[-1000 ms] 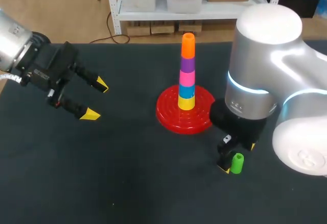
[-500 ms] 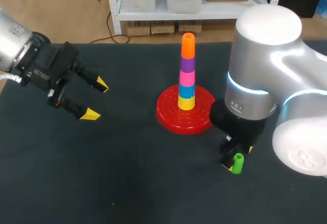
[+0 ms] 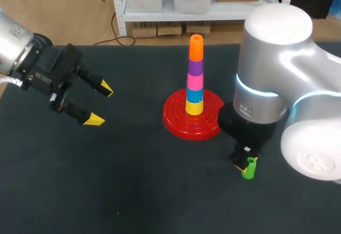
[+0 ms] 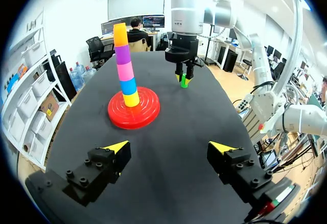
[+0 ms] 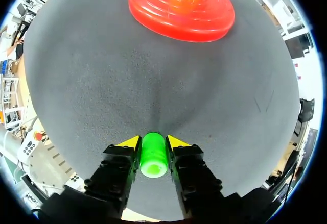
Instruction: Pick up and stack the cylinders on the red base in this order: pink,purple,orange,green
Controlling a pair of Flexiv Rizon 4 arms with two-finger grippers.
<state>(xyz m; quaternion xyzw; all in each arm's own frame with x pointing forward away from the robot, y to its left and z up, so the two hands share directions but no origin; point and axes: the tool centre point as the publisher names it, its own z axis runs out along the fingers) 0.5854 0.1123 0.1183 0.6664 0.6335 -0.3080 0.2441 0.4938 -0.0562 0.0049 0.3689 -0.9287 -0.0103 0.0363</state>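
Right gripper [image 5: 153, 142] pinches the green cylinder [image 5: 153, 157], fingers nearly closed, just right of the red base [image 3: 178, 124], toward the table's [image 3: 133, 191] near edge. A good finish likely means lifting above the orange top [image 3: 196, 46], centring, and lowering gently. Left gripper [image 3: 101, 104] hangs wide open and empty.

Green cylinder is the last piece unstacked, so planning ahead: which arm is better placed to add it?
Right. The right claw is shut on the green cylinder, close to the red base; the left claw hangs open and empty left of the stack.
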